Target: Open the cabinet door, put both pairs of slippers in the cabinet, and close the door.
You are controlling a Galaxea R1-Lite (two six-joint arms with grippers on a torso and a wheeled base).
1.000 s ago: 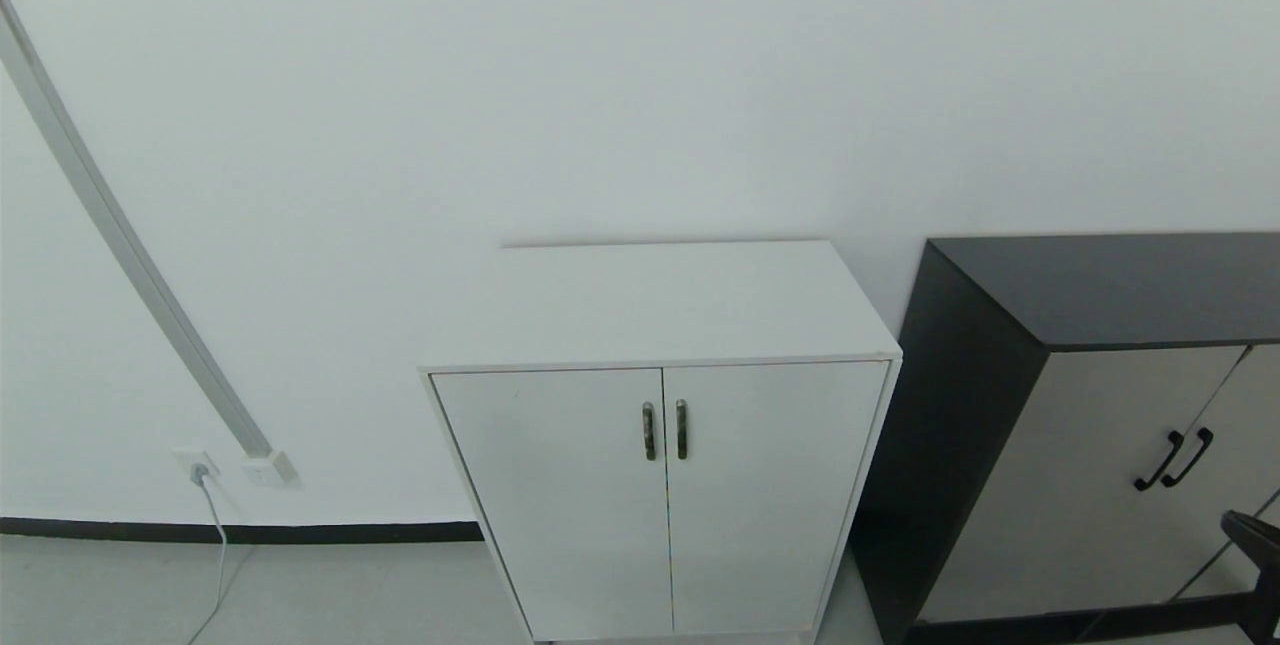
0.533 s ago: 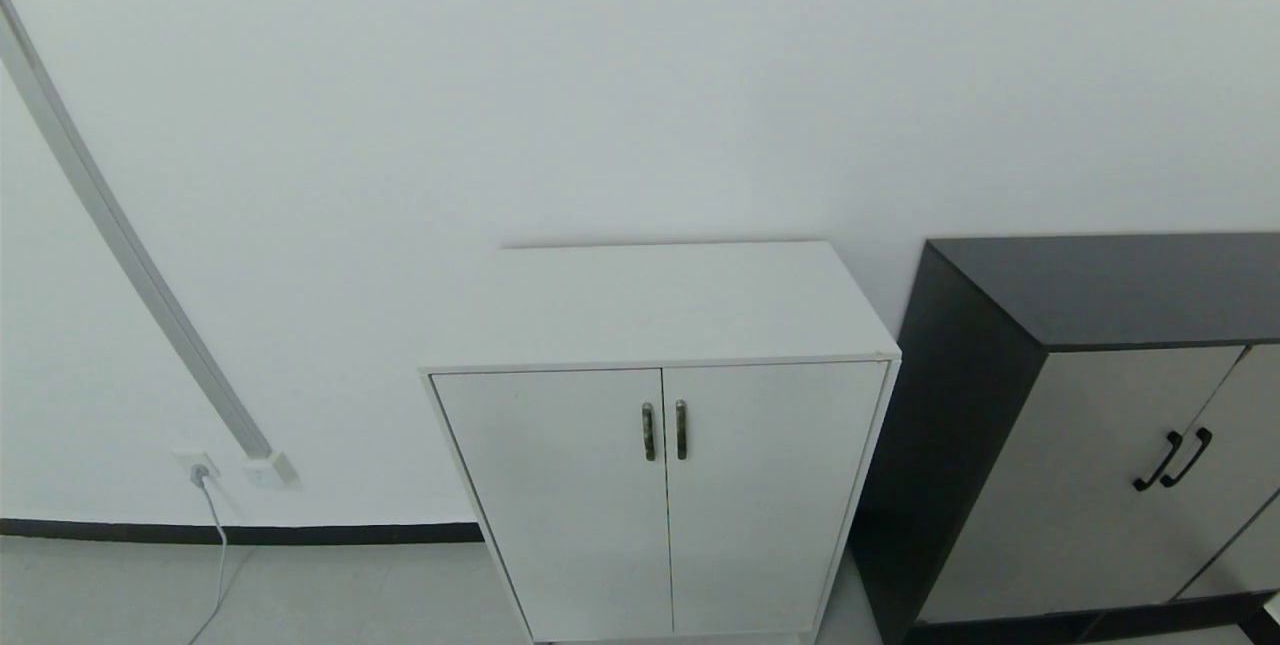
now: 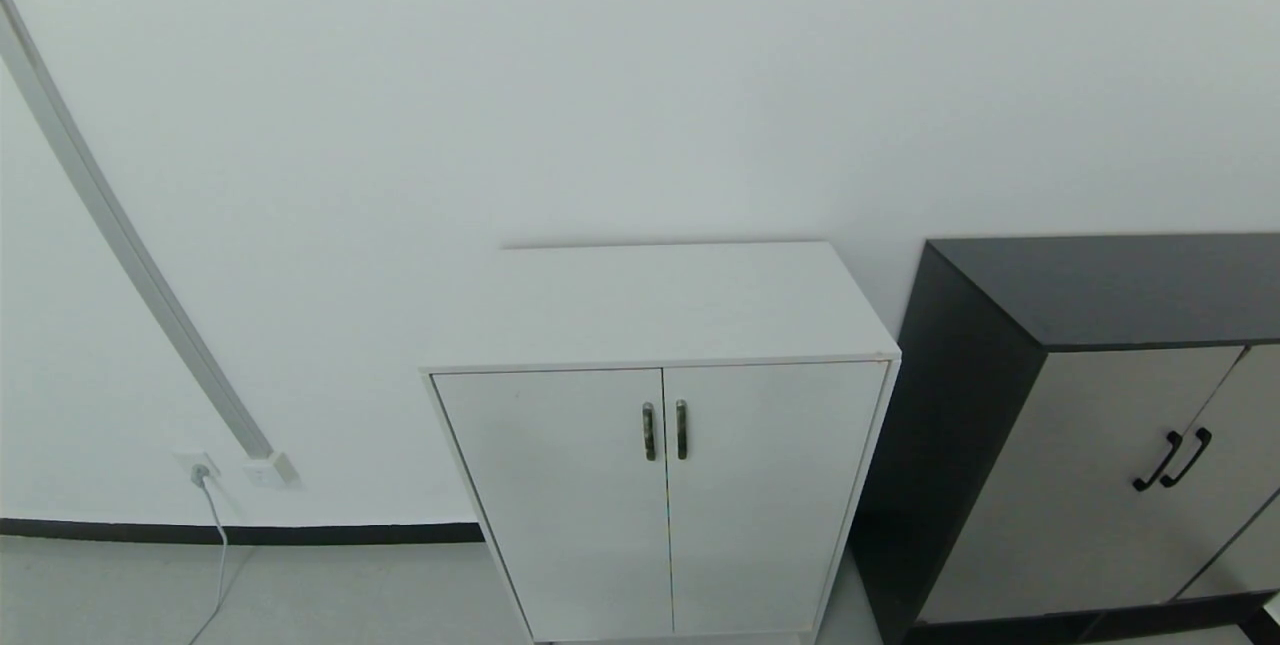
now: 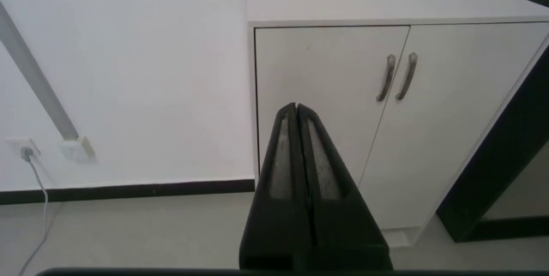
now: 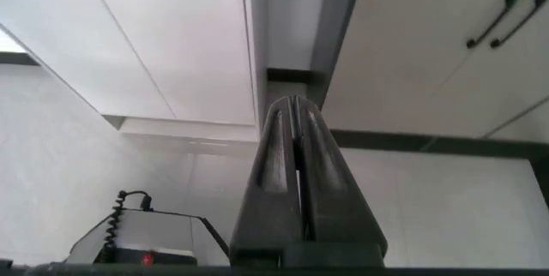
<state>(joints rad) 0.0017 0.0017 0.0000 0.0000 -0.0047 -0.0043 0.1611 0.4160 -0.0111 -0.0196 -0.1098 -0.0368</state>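
Note:
A white two-door cabinet (image 3: 660,485) stands against the wall with both doors closed; its two dark handles (image 3: 665,430) meet at the middle. The left wrist view shows the same cabinet (image 4: 343,96) beyond my left gripper (image 4: 296,109), which is shut with nothing in it and held off the doors. My right gripper (image 5: 296,105) is shut and empty, low over the floor, pointing at the gap between the white cabinet's bottom corner (image 5: 171,70) and the neighbouring cabinet.
A black cabinet (image 3: 1090,425) with pale doors and black handles stands right beside the white one. On the wall at left run a slanted cable duct (image 3: 120,235), a socket (image 3: 200,470) and a hanging cord. Grey floor lies in front.
A dark part of the right arm at the head view's lower right edge has dropped out of the picture. Cabinet and doors are unchanged.

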